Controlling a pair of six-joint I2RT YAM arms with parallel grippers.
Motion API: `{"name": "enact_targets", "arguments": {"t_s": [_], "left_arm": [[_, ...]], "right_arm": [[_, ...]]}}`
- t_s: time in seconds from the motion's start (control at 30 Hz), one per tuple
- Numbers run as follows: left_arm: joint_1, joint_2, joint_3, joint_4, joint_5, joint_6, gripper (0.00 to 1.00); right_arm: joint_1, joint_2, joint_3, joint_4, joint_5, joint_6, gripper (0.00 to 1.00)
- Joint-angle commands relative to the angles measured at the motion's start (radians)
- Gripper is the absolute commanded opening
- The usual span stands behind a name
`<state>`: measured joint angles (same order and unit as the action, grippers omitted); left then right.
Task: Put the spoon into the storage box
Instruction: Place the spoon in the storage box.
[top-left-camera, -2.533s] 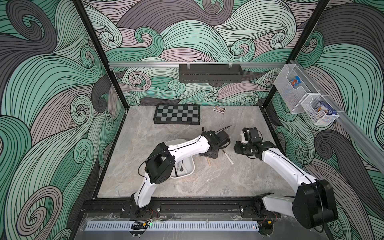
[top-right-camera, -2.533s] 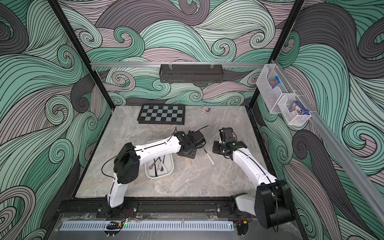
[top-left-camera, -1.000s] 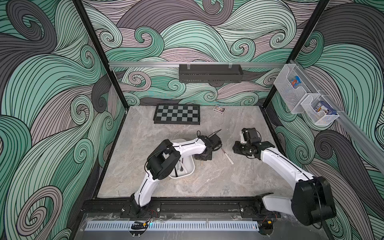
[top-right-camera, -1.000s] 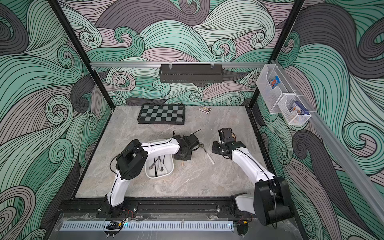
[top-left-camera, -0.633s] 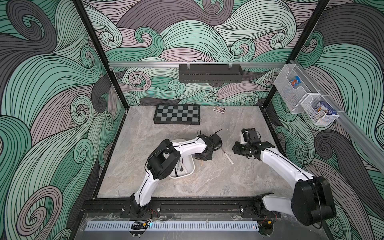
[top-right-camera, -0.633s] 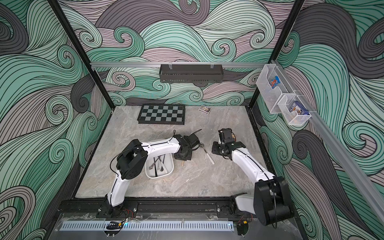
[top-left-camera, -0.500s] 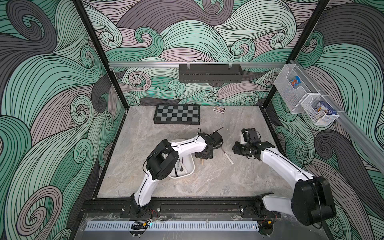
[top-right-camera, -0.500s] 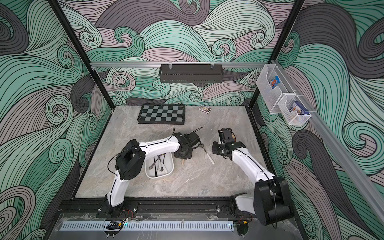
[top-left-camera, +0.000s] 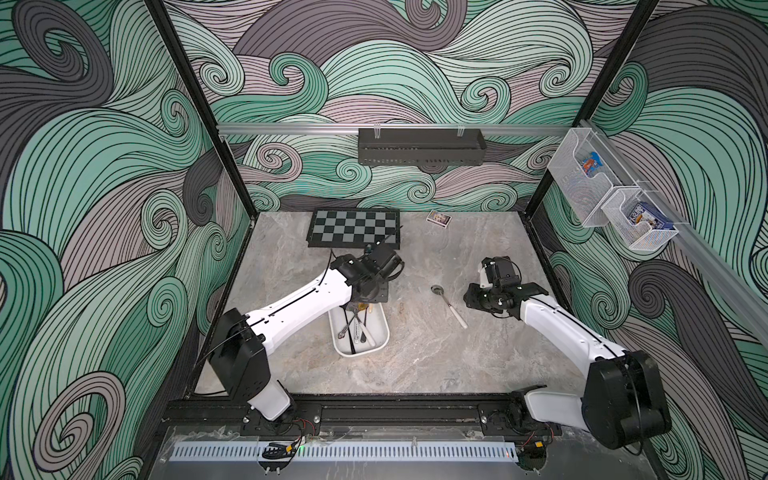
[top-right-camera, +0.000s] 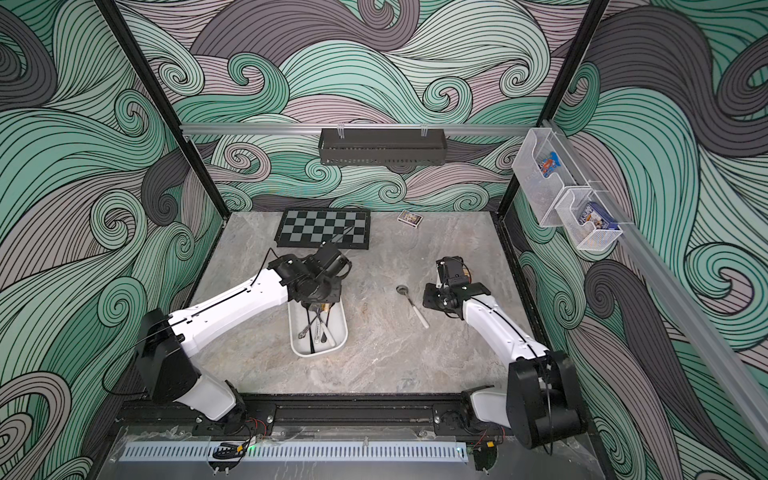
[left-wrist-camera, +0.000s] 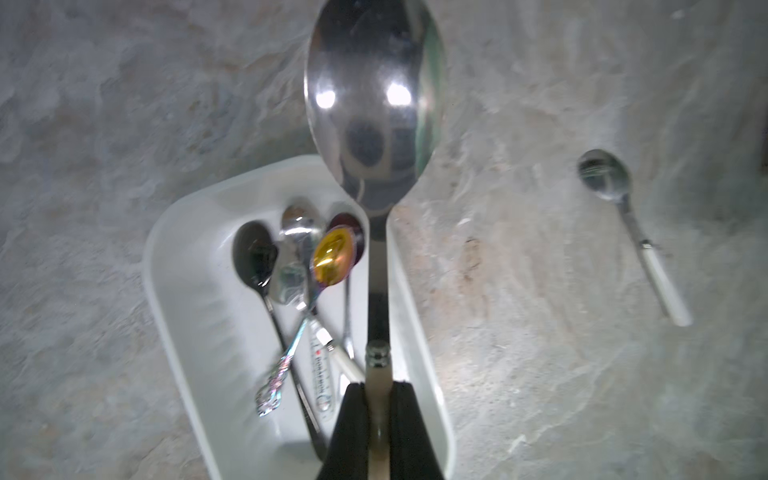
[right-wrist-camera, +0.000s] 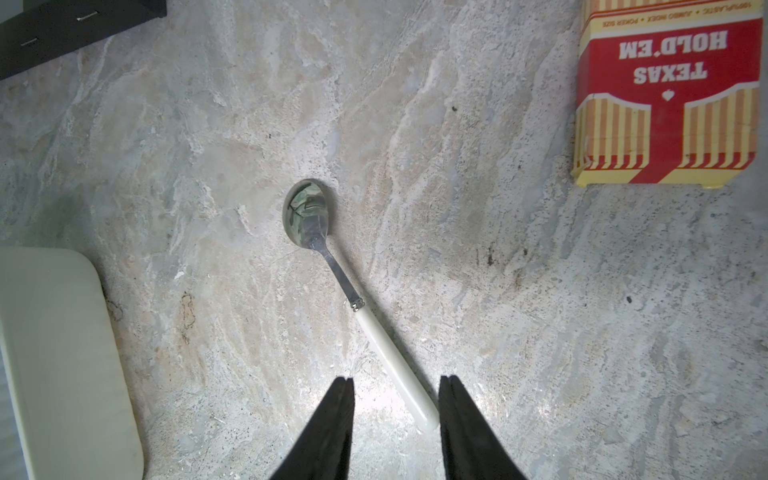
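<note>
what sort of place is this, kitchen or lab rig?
Most likely a robot lab cell, not a kitchen: wave-print walls enclose a marble-look tabletop, the left arm and right arm sit on a base rail, and the props are mixed: chessboard, card pack, storage box.

Green and grey wave-patterned walls (top-left-camera: 395, 75) enclose a marbled grey tabletop (top-left-camera: 436, 365)
</note>
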<state>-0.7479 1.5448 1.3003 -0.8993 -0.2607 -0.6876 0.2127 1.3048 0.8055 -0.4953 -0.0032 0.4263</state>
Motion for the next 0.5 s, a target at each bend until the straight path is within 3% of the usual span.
{"name": "enact_targets", "arguments": {"t_s": [0.0,0.47], "left_arm": [[0.048,-0.043,-0.109,0.059,0.015,0.01,0.0],[0.106,0.098,-0.25,0.22,0.096,-0.001,0.0]], "right_arm": [[-0.004,0.02,0.007,0.009,-0.027,-0.003,0.39],[-0.001,0.072,0.017,0.007,-0.067,-0.019,0.42]]}}
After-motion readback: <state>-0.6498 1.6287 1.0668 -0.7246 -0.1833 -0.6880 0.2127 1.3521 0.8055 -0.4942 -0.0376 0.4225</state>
